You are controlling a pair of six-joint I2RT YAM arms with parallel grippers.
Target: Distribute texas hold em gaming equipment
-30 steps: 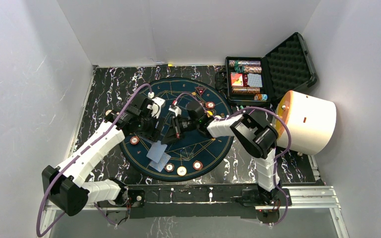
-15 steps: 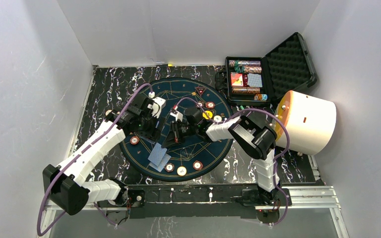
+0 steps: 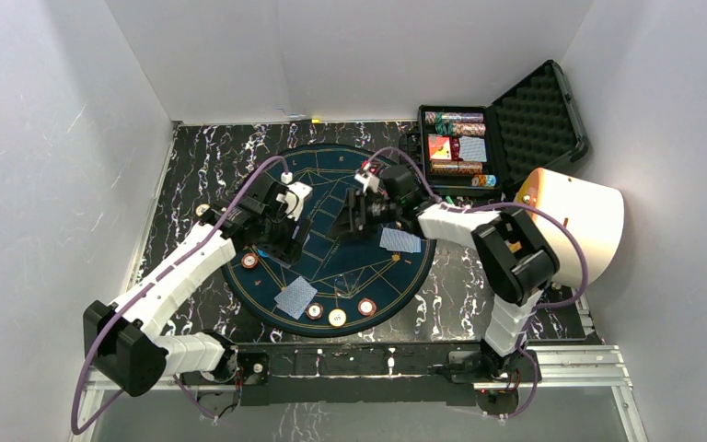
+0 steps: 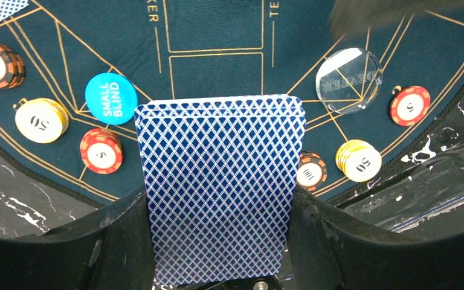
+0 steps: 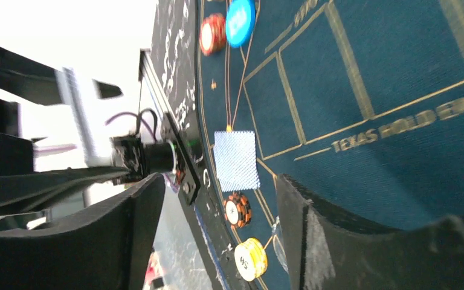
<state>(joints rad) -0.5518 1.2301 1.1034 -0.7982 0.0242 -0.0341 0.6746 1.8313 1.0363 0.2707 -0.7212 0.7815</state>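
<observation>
Change: the right gripper (image 5: 216, 193) was pinched shut over the middle of the round felt mat (image 3: 359, 267) a second ago, close to the left arm. It has since drawn back a little to the right and let go.
Right gripper: jaws well apart. The wrist view shows only felt between them, so nothing is held.
Now in view: a single card (image 3: 399, 240) lies face down at the right edge of the mat, just beside the right forearm. The right arm covered that spot half a second ago.
Left gripper (image 4: 220, 241): unchanged, part-open and clamped on the deck of cards (image 4: 220, 175) by its long edges, blue backs up, hovering over the left half of the mat.
Near hand (image 3: 295, 296): blue-backed cards already on the near-left of the mat — the count cannot be read from here.
Buttons and chips: the small blind button (image 4: 110, 98), the clear dealer button (image 4: 348, 72) and the chip stacks (image 4: 41, 120) are out on the felt around the rim.
Reading: one more card dealt, this time to the near-left seat — dealing is partly done, and most of the deck remains in hand.
Next, as I judge it: the right arm must return to the deck for another card.
Risk: the top cards sit slightly fanned, so two could be pulled at once.
</observation>
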